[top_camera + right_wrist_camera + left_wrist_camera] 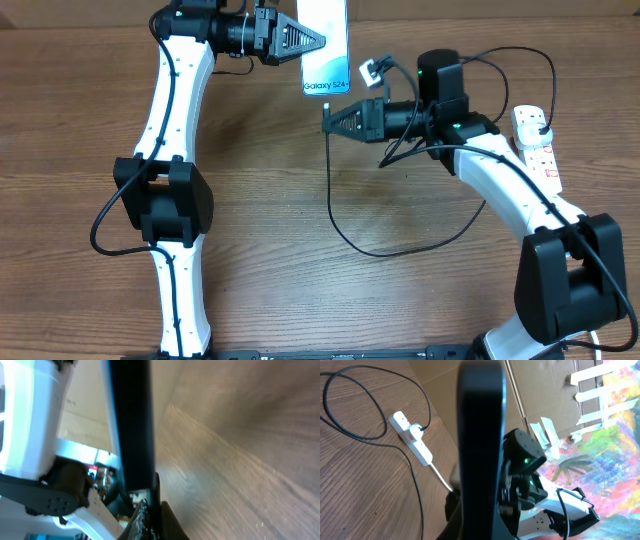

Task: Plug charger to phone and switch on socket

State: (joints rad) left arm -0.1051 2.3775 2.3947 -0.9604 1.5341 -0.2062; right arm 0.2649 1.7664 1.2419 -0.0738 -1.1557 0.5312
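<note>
My left gripper (305, 40) is shut on the phone (326, 45) and holds it above the table at the back, lit screen up. In the left wrist view the phone (480, 435) shows edge-on as a dark slab. My right gripper (332, 119) is shut on the connector end of the charger (345, 235), just below the phone's lower edge. In the right wrist view the fingers (150, 517) pinch the connector right at the phone's end (130, 425); I cannot tell whether they touch. The black cable loops across the table to its plug, seated in the socket (536, 140).
The socket also shows in the left wrist view (412, 439), with the white plug in it and its thick white cord leading away. The cable's loop lies on the wooden table between the two arms. A cardboard wall stands behind the table.
</note>
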